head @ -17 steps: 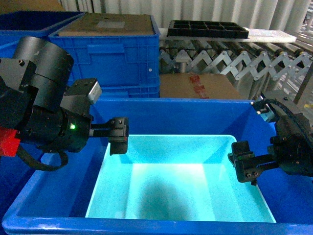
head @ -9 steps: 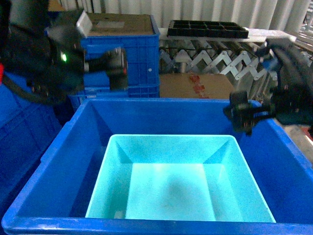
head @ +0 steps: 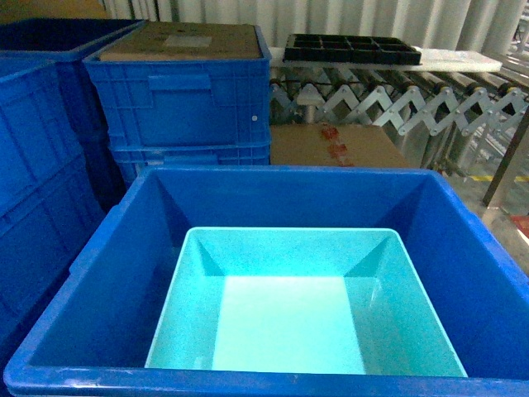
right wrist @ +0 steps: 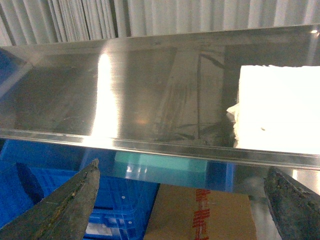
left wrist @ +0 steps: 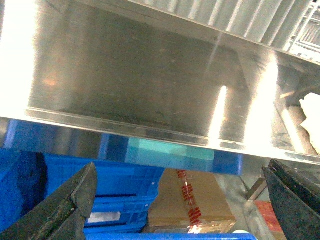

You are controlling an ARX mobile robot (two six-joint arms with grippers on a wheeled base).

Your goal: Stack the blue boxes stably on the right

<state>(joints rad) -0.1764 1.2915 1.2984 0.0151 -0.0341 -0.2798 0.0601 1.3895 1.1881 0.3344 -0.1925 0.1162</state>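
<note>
Light turquoise tub (head: 302, 331) nested inside larger dark blue tub (head: 124, 273), both below and apart from raised end effectors. Left end effector (left wrist: 180, 200) spread wide, empty; right end effector (right wrist: 182, 200) likewise. Tubs likely light, stiff, slick plastic; flat rims best hold.

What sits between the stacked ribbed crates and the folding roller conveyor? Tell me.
In the head view, a closed cardboard box with red-printed tape sits between the ribbed crates and the conveyor, behind the dark blue tub.
</note>
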